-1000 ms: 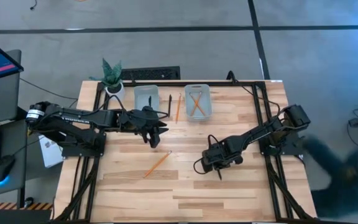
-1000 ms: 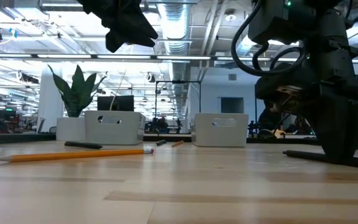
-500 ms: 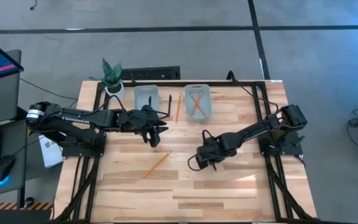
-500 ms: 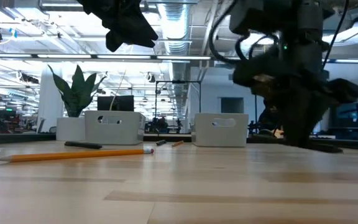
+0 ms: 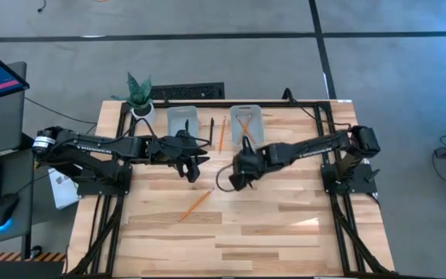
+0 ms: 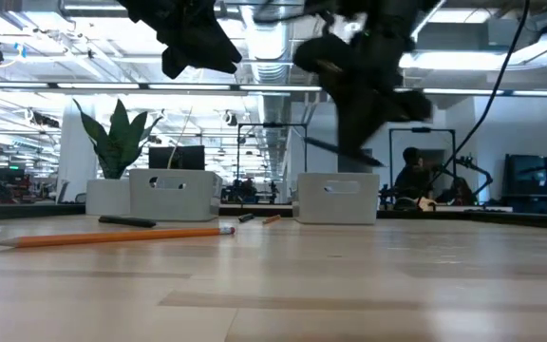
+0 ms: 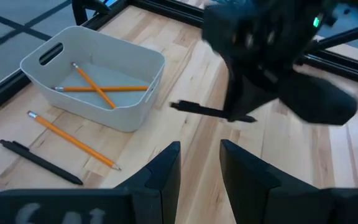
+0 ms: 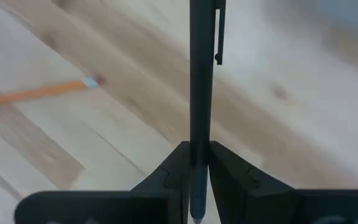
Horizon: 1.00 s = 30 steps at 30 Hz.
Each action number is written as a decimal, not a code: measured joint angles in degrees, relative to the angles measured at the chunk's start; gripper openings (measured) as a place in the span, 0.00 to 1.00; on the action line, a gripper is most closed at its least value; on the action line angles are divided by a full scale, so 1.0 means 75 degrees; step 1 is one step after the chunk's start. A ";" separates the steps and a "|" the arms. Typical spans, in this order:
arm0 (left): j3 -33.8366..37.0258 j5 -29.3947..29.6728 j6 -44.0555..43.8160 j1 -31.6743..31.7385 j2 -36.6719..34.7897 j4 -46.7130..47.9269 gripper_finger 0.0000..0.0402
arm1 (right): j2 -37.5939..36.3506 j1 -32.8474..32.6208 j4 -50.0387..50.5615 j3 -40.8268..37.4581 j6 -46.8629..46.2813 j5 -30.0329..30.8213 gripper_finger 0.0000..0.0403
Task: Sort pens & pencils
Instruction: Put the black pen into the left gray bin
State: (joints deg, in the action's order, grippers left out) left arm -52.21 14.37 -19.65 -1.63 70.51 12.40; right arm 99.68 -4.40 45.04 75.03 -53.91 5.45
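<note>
My right gripper (image 5: 237,178) hangs over the table's middle, shut on a black pen (image 7: 211,112). My left gripper (image 7: 199,149) hovers open and empty just left of it, above the table. One orange pencil (image 5: 196,203) lies flat on the wood nearer the front. At the far edge stand two pale bins. The right bin (image 5: 259,132) holds two crossed pencils (image 7: 98,89). The left bin (image 5: 182,120) shows nothing inside. Between the bins a pen (image 5: 211,126) and a pencil (image 5: 222,133) lie on the table. My right gripper pinches the pen's barrel (image 8: 199,134) between its two fingers, which slant steeply down. The pen's long clip end (image 8: 218,31) sticks out past the fingertips (image 8: 179,163). The pen is lifted clear of the table and lies nearly level (image 6: 340,152).
A potted plant (image 5: 138,94) stands at the far left corner, a dark keyboard (image 5: 188,92) beyond the far edge. The two arms' grippers are close together at mid-table. Bare wood stretches along the front and right.
My right gripper has risen and swung from the table's right half toward the middle and the far edge, rolling its wrist. The pen, which lay on the wood under it, is now lifted clear and carried along.
</note>
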 joint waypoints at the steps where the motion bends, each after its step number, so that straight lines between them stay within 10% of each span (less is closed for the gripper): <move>1: 0.0000 0.0000 -0.0001 0.0000 0.0001 0.0005 0.26 | 0.0000 0.0082 0.0000 0.0180 0.0300 0.0071 0.19; 21: 0.0000 -0.0050 0.0079 0.0000 0.0002 -0.0169 0.27 | -0.0023 0.1062 -0.1455 0.1634 0.4208 -0.0028 0.19; 30: 0.0000 0.1179 0.0295 0.0015 0.0002 -0.0090 0.27 | -0.0023 0.1102 -0.1941 0.1633 0.4666 -0.0119 0.19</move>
State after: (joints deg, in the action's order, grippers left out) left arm -52.21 23.22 -17.43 -1.52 70.52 11.73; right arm 99.50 3.87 30.48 87.27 -18.92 4.56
